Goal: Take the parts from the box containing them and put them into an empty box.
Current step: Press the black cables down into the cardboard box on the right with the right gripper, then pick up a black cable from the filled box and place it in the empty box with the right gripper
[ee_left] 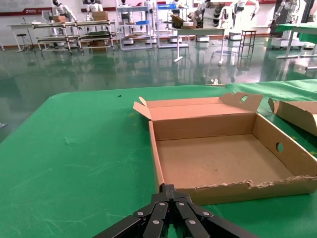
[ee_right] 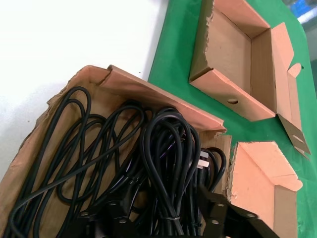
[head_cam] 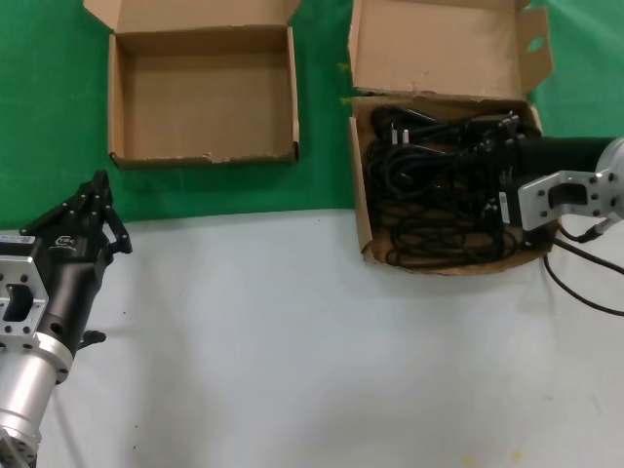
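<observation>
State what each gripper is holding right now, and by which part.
The left gripper holds nothing; it sits shut before the empty box. The right gripper is down among the power cords in the larger box; it is still closing and grips none yet.

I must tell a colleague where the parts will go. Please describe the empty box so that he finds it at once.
On the green cloth at the far side of the table stand two open brown cardboard boxes. The empty box is the smaller, shallow one on the robot's left, beyond the left hand. Unlike the larger box, full of black power cords, it holds nothing, and its front wall is frayed.
</observation>
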Tool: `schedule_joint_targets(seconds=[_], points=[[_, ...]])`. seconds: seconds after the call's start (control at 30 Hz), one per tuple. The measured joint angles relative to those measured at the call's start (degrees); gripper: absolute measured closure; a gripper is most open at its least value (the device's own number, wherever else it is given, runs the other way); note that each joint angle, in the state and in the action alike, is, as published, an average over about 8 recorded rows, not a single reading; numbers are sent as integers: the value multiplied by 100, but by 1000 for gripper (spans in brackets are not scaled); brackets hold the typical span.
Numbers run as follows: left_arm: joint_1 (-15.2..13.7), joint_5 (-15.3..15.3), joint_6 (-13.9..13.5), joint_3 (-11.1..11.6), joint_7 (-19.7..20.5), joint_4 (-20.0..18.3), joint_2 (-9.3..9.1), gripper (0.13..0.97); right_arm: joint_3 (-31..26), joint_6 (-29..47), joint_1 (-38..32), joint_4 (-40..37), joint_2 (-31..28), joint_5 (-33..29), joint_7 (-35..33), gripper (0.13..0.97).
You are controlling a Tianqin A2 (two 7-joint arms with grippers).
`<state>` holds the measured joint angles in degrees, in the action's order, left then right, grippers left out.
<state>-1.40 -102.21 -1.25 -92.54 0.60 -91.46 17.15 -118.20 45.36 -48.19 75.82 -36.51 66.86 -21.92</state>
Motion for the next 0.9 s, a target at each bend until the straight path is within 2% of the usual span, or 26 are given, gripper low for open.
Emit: schedule_joint_targets(seconds=[0.4,0.53,0.7,0.8,0.9], points=[[0,0,0,0,0,0,0,952,-15,-112,-95,-268,140,-5,-22,773],[0,0,0,0,0,0,0,952,-15,-137,-118,-303,163,-3,-24,773],[0,0,0,0,0,0,0,952,9,-108,-168,-228,126,-45,70,841],[0,0,0,0,0,0,0,952,52,-24,-240,-51,63,-121,251,882],[0,0,0,0,0,0,0,952,122,117,-364,244,-8,-218,536,883]])
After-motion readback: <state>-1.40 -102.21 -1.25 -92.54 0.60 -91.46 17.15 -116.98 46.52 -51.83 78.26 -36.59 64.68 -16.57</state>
